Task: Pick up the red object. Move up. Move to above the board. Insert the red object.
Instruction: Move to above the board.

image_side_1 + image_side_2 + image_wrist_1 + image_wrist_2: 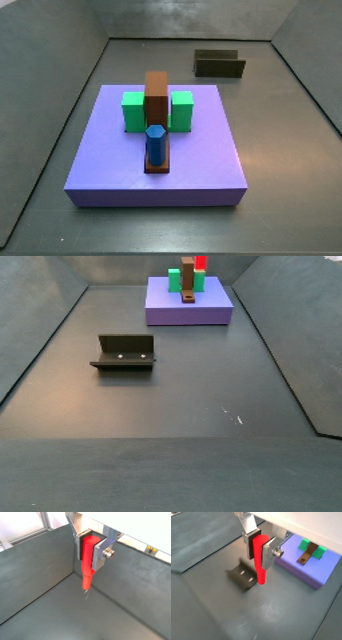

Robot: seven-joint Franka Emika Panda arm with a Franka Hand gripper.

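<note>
My gripper (89,558) is shut on the red object (87,579), a slim bright red peg that hangs upright from between the silver fingers (101,556), its lower half sticking out below them. In a wrist view the gripper (259,556) and the red object (261,574) are up in the air over the grey floor, beside the lavender board (308,571) and apart from it. In a side view only the red object (201,261) shows, at the frame's edge over the board (201,312). The board (201,165) also lies in a side view without the gripper.
On the board stand two green blocks (134,110) (182,108), a brown bar (156,92) and an upright blue peg (156,143). The dark fixture (243,575) (124,352) (219,64) stands on the floor below the gripper. Grey walls enclose the floor.
</note>
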